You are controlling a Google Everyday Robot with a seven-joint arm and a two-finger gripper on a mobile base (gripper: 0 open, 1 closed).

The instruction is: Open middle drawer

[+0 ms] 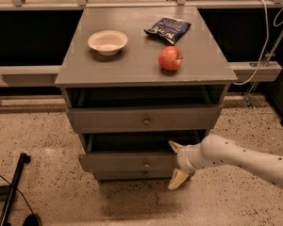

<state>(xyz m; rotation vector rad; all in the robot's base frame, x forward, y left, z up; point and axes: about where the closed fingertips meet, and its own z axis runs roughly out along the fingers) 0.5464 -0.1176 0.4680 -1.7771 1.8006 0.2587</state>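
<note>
The grey cabinet has three stacked drawers. The middle drawer (127,163), with its small brass knob (146,164), stands pulled out a little, with a dark gap above its front. My gripper (177,163) is at the right end of that drawer's front. Its two pale fingers are spread apart, one finger (175,147) above the front's top edge and one below its bottom edge. The white arm (240,160) comes in from the right. The top drawer (144,119) also stands slightly out. The bottom drawer (132,175) is mostly hidden under the middle one.
On the cabinet top (141,65) are a white bowl (107,41), a red apple (170,58) and a dark snack bag (168,28). A black stand (12,187) lies on the speckled floor at the left. Rails and cables run behind the cabinet.
</note>
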